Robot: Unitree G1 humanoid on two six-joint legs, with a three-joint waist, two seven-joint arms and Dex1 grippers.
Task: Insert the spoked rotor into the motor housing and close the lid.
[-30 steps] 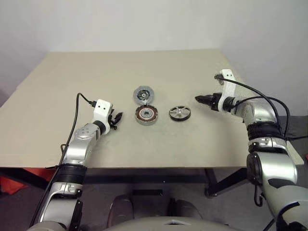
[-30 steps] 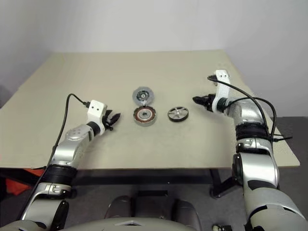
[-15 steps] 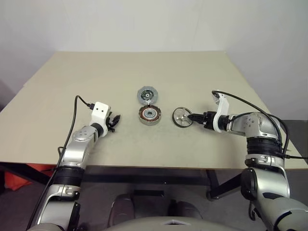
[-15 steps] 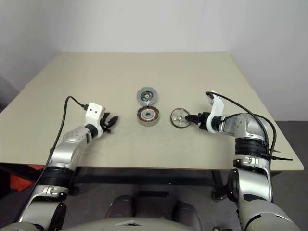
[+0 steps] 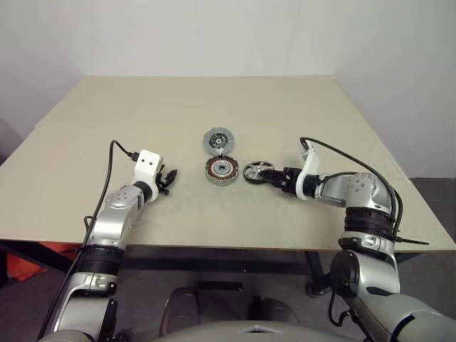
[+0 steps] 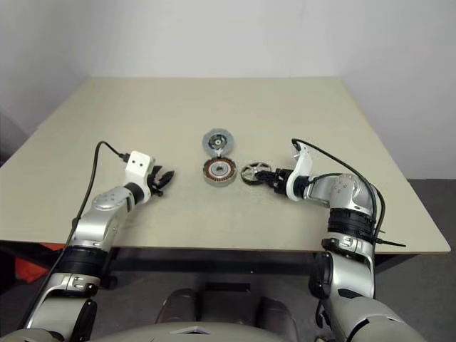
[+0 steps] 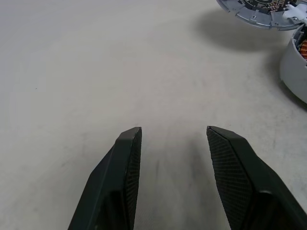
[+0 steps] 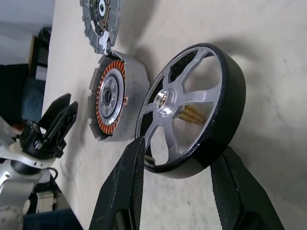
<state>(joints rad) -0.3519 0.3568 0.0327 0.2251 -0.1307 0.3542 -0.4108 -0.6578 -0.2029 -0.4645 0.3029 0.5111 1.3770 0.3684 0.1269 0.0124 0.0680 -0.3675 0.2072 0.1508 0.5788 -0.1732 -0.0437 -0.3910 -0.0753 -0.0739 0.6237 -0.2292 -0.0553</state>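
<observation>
Beige table (image 5: 142,107), both arms reaching in over its near edge.

Motor housing (image 5: 221,169) sits open near the table's middle: shallow silver-grey cup holding a ring of copper-brown windings around a silver hub. No rotor inside it. Lid (image 5: 216,140) lies swung back on the far side of the housing, joined at the rim, inner face up with a dark centre.

Spoked rotor (image 5: 257,171) just beside the housing on the robot's right, tilted up on edge. Black rim, silver spokes, brass-coloured pins showing behind the hub in the right wrist view. Right tool (image 5: 269,176) is open around the rotor's rim, one finger on each side of it.

Left tool (image 5: 170,179) is near the housing on the robot's left, apart from it. Its fingers (image 7: 125,167) stand apart, with bare table between them, nothing held.
</observation>
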